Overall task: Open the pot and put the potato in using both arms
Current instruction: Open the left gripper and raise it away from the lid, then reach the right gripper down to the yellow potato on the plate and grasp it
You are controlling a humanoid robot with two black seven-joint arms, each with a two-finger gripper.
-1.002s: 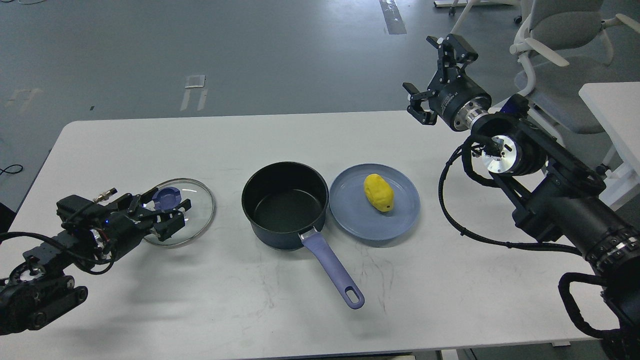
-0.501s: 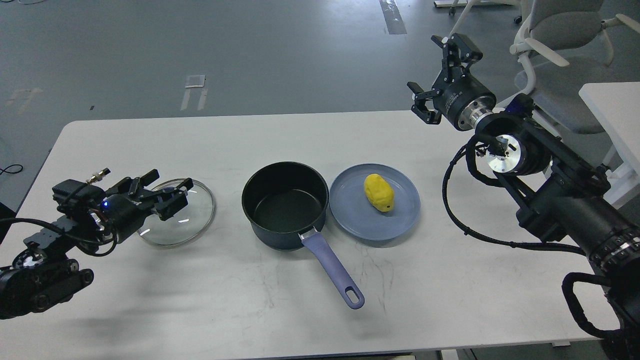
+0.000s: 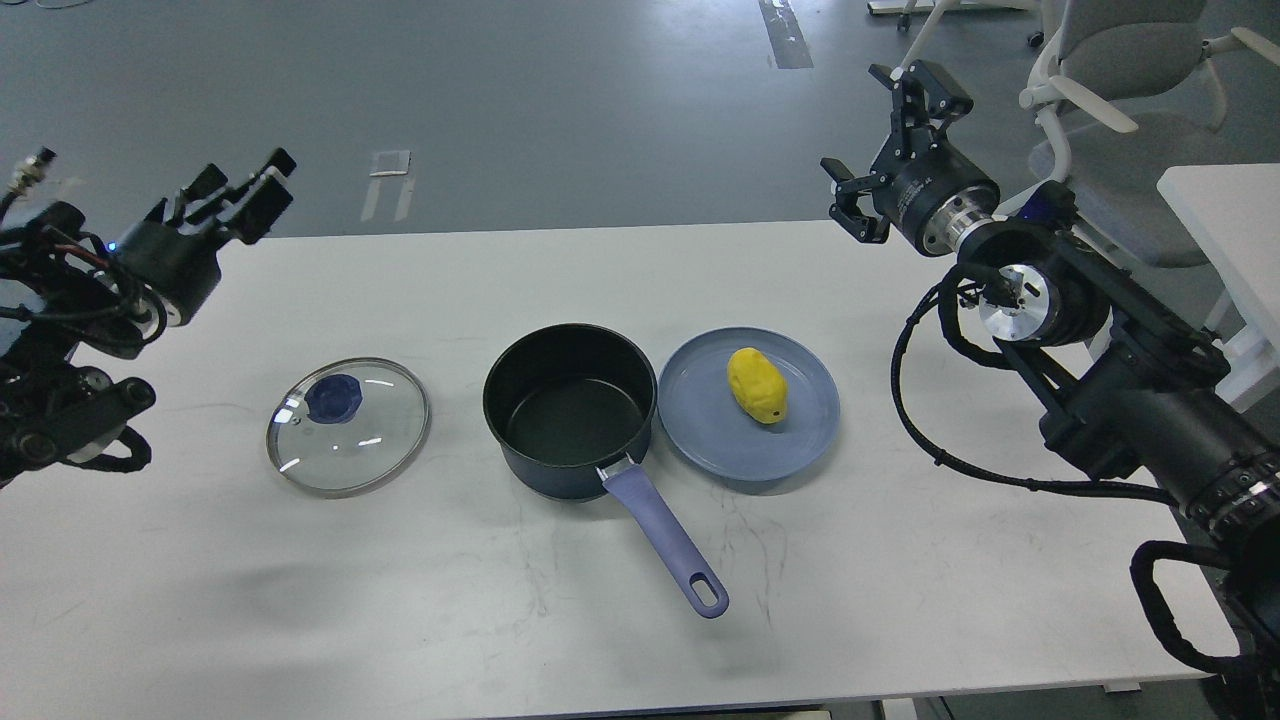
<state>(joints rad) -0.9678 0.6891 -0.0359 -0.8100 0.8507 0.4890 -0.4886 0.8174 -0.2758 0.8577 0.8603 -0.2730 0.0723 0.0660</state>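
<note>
Head view, potato [image 3: 757, 385]: yellow, lying on the blue plate [image 3: 800, 440] just right of the pot; not yet in the pot.
Potato, handling: judged light, firm and rounded, apt to roll; best pinched across its narrow middle from above.
Pot [image 3: 570, 410]: dark, open and empty, upright at mid-worktop, its purple handle [image 3: 665, 540] pointing toward the viewer.
Lid [image 3: 348, 424]: glass with a blue knob, lying flat on the worktop [image 3: 500, 600] left of the pot and apart from it; judged fragile and slippery, best taken by the knob.
Plate: holds only the potato.
Left gripper [image 3: 240, 195]: raised at the far left edge, fingers spread wide, holding nothing.
Right gripper [image 3: 895, 125]: raised beyond the far right of the worktop, fingers spread wide, empty.
</note>
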